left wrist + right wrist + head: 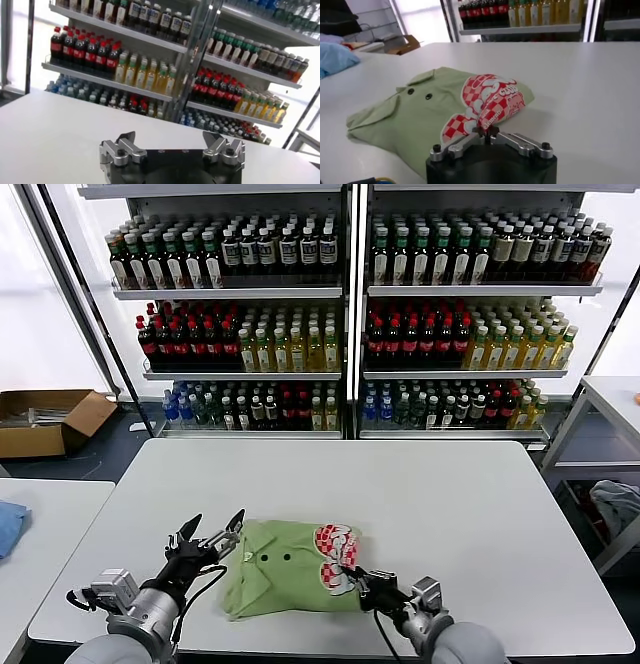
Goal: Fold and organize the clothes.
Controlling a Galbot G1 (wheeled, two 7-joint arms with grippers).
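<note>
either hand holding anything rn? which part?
Right hand pinches the polo shirt at its near edge by the chequered logo. Left hand open, empty.

Shelves of bottles (350,304) behind a white table (450,504), cardboard box (45,419) on the floor.

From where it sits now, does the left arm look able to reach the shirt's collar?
Probably yes. The left gripper, jaws open, hangs just beside the green shirt near the collar, with only bare table between. The right gripper pinches the opposite edge.
</note>
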